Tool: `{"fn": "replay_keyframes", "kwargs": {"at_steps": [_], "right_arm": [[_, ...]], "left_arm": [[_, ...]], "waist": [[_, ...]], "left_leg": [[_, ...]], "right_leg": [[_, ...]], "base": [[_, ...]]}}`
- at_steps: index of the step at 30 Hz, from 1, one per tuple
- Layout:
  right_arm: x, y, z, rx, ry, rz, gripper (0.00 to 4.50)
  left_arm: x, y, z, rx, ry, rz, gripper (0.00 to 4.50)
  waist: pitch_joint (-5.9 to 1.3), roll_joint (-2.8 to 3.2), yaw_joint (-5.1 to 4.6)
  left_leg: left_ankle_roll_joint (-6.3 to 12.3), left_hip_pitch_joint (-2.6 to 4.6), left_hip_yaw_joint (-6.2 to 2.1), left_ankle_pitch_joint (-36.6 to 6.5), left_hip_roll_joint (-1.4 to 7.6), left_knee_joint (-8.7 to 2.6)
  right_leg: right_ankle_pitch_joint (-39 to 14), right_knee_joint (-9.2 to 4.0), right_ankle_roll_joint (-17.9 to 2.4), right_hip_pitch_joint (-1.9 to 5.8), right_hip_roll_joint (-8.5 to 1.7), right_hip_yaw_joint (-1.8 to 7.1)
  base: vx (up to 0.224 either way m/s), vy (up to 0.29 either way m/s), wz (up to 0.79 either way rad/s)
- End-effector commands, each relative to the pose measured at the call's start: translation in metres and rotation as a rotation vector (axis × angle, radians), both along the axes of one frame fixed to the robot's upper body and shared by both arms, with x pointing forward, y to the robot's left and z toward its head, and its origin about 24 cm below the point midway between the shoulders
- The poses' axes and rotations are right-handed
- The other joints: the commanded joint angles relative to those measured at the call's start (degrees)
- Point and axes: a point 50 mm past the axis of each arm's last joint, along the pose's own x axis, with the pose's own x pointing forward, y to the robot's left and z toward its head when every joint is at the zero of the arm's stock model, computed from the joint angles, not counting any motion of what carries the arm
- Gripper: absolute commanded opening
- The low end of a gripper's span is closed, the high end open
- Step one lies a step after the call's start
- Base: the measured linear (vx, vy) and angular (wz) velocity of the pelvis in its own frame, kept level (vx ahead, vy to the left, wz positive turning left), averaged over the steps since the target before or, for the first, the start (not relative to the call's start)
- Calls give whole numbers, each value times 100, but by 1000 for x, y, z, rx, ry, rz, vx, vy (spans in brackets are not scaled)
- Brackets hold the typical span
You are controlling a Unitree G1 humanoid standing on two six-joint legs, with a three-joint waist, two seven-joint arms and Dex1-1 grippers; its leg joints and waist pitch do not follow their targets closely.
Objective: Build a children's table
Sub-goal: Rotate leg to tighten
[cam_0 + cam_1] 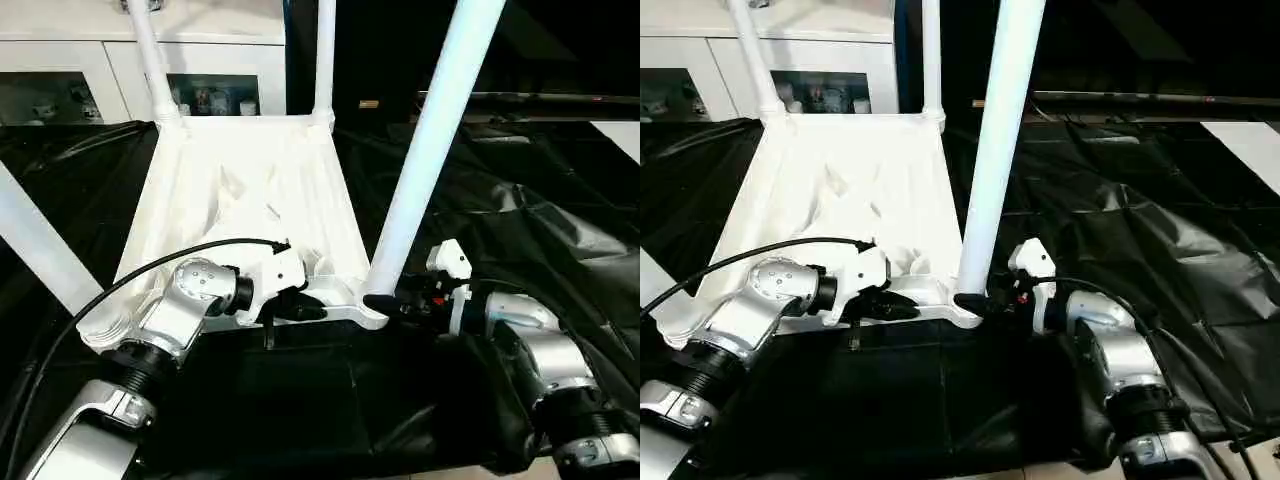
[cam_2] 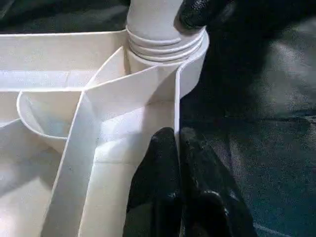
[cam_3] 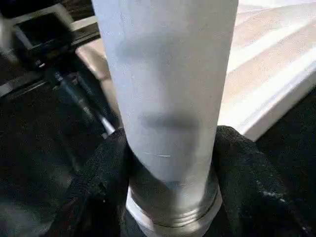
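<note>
We see the small white plastic children's table (image 1: 240,200) lying upside down on the black-draped desk (image 1: 560,220), its ribbed underside facing up so that the corner sockets are open to receive the legs. Four tapered white tube legs rise from its corners; everything else we place from the near right leg (image 1: 430,150), the one closest to our right arm.

The right end effector (image 1: 985,303) sits at the base of that leg, its black fingers (image 3: 98,168) wrapped around either side of the tube just above the threaded collar. They stand about half open, which is the width of the leg itself, so we judge them closed on it. Gripping low down, right at the socket, looks like the sensible place to turn or press the leg home without bending it.

The left end effector (image 1: 300,305) rests on the table's near edge, just to the left of that leg's socket. Its fingers (image 2: 163,168) are shut tight with the rim pinched between them, beside a rib. We take this as a brace, holding the top steady against the desk while the other arm works the leg.

Behind the table, beyond the far legs, stands a white cabinet with glass doors (image 1: 100,70).
</note>
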Motion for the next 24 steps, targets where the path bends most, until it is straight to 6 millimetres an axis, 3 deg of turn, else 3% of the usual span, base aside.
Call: {"fn": "replay_keyframes", "kwargs": {"at_steps": [1, 5, 6, 7, 8, 9, 10, 12, 14, 16, 17, 20, 23, 24], "right_arm": [[-3, 7, -16, 3, 70, -70, 212], [1, 24, -33, 20, 131, -399, 212], [3, 26, -35, 22, 140, -450, 211], [4, 30, -35, 26, 146, -482, 211], [5, 34, -36, 27, 149, -510, 208], [5, 36, -37, 28, 150, -528, 207], [7, 40, -37, 13, 149, -559, 207], [9, 48, -37, -4, 142, -575, 207], [11, 54, -32, 0, 112, -559, 207], [11, 55, -31, 16, 109, -559, 207], [10, 56, -28, 46, 102, -531, 240], [9, 51, -21, 74, 73, -505, 274], [9, 38, -14, 26, -5, -474, 285], [9, 38, -14, 26, -6, -474, 300]], "left_arm": [[-1, -7, -14, 37, 25, 51, 0], [13, -30, -19, 41, 4, 243, 0], [14, -35, -19, 37, 4, 265, 0], [15, -41, -19, 31, 3, 274, 0], [14, -47, -19, 25, 3, 276, 0], [14, -51, -19, 21, 3, 276, 0], [13, -57, -19, 16, -5, 269, 0], [11, -67, -18, 11, -14, 240, 0], [8, -73, -19, 22, -40, 196, 0], [8, -73, -20, 27, -44, 184, 0], [8, -70, -21, 39, -51, 178, 0], [8, -62, -22, 48, -51, 173, 0], [7, -55, -22, 39, -59, 160, 0], [7, -55, -22, 39, -59, 160, 0]], "waist": [[-243, -2, 22], [-195, 15, -46], [-194, -2, -51], [-185, 0, -71], [-185, 30, -76], [-189, 15, -84], [-187, 50, -84], [-187, 41, -103], [-197, 57, -134], [-218, 52, -128], [-215, 50, -116], [-217, 48, -92], [-226, -20, -50], [-226, -12, -39]], "left_leg": [[217, 75, -133, -1415, 333, -402], [-203, 137, -183, -2155, 314, -450], [-238, 137, -205, -2253, 306, -457], [-266, 120, -247, -2429, 294, -475], [-273, 134, -255, -2498, 294, -475], [-261, 147, -266, -2619, 291, -475], [-253, 146, -279, -2682, 290, -485], [-262, 156, -280, -2782, 287, -492], [-274, 134, -307, -2898, 286, -527], [-250, 104, -306, -2786, 294, -543], [-209, 130, -268, -2766, 292, -530], [-151, 124, -246, -2677, 294, -526], [-6, 96, -211, -2311, 301, -508], [16, 96, -206, -2230, 303, -503]], "right_leg": [[-1000, -390, -1525, 170, -338, 216], [-2404, -529, -1086, 67, -355, 229], [-2628, -547, -990, 74, -363, 215], [-3107, -605, -738, 69, -376, 201], [-3183, -621, -694, 50, -376, 203], [-3277, -654, -625, 28, -371, 196], [-3252, -666, -600, 19, -366, 194], [-3220, -679, -587, 3, -350, 181], [-3066, -685, -571, 45, -339, 149], [-2674, -649, -623, 63, -335, 172], [-2367, -636, -754, 28, -319, 199], [-2204, -619, -849, 43, -330, 220], [-1979, -586, -911, 82, -343, 234], [-1915, -583, -929, 83, -349, 238]], "base": [[0, 0, 0], [-14, 2, -1], [-55, 6, -5], [0, 0, 0], [0, 0, 0], [0, 0, 0], [0, 0, 0], [0, 0, 0], [0, 0, 0], [0, 0, 0], [0, 0, 0], [0, 0, 0], [0, 0, 0], [0, 0, 0]]}}
